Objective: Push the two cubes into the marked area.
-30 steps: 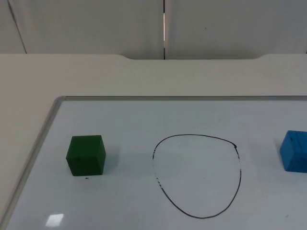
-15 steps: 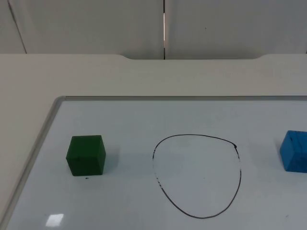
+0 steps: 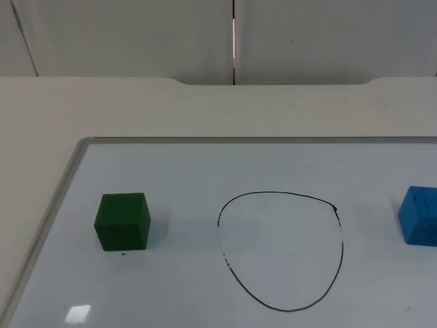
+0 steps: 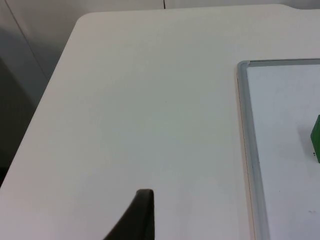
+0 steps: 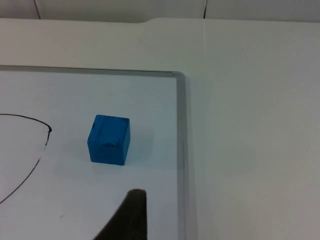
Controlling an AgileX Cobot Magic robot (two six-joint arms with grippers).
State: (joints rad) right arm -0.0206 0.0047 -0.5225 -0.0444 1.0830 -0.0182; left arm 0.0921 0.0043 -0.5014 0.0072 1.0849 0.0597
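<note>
A green cube [image 3: 123, 221] sits on the whiteboard, to the left of a black hand-drawn oval outline [image 3: 339, 236]. A blue cube [image 3: 420, 215] sits to the right of the oval, at the picture's edge. Both cubes are outside the outline. My left gripper [image 4: 142, 215] hangs over the bare table, outside the whiteboard's left frame, with the green cube [image 4: 316, 137] some way off. Over the whiteboard, my right gripper [image 5: 132, 215] is a short way from the blue cube [image 5: 109, 140], and part of the outline [image 5: 48, 131] lies beside that cube. Neither gripper touches a cube.
The whiteboard's raised grey frame [image 3: 61, 198] runs along its left and far sides, and its right side [image 5: 181, 140] passes close to the blue cube. Beige table top [image 3: 205, 109] surrounds the board and ends at the grey partition wall [image 3: 136, 34].
</note>
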